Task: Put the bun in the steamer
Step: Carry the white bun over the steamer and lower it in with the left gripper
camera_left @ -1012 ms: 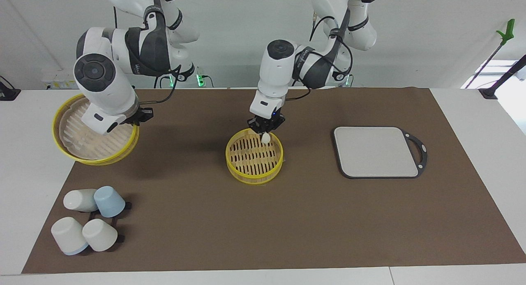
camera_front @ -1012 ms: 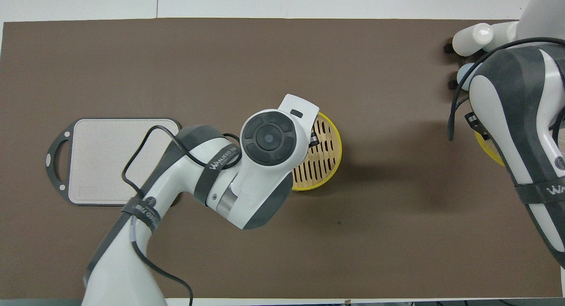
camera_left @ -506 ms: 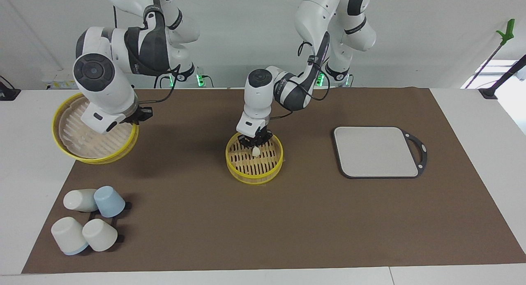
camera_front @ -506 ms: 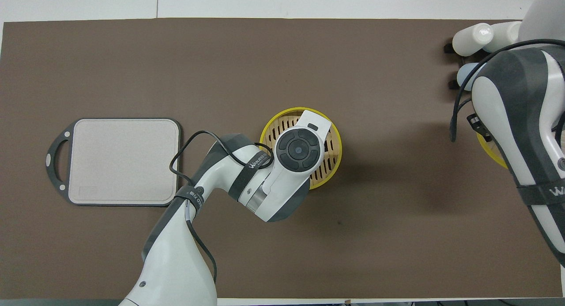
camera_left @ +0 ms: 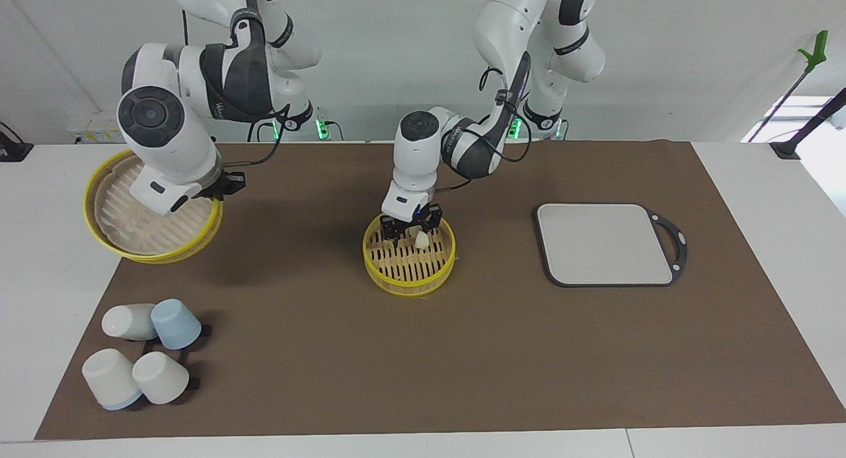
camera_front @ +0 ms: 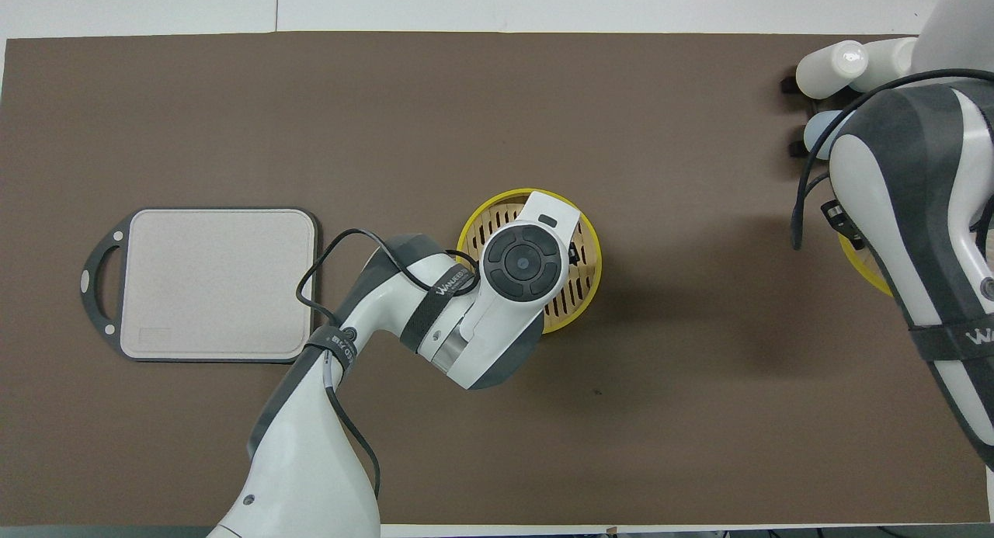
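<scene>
We see the left gripper [camera_left: 410, 235] lowered inside the steamer [camera_left: 409, 279], which stands mid-surface on the brown mat [camera_left: 462, 365]. Its fingers are spread wide, one on each side of the bun [camera_left: 420, 240], gripping nothing. The bun rests on the slatted floor, in the part of the basket nearer the robots, clear of the yellow rim. In the overhead view the arm's wrist covers much of the steamer [camera_front: 586, 289], hiding the bun.

The right gripper [camera_left: 225, 183] is clamped on the rim of the steamer's lid, held in the air over the mat's edge at the right arm's end of the surface. The cups [camera_left: 142, 359] cluster farther from the robots at that end; the grey-edged board [camera_left: 605, 243] lies toward the left arm's end. Open mat surrounds the steamer on all sides.
</scene>
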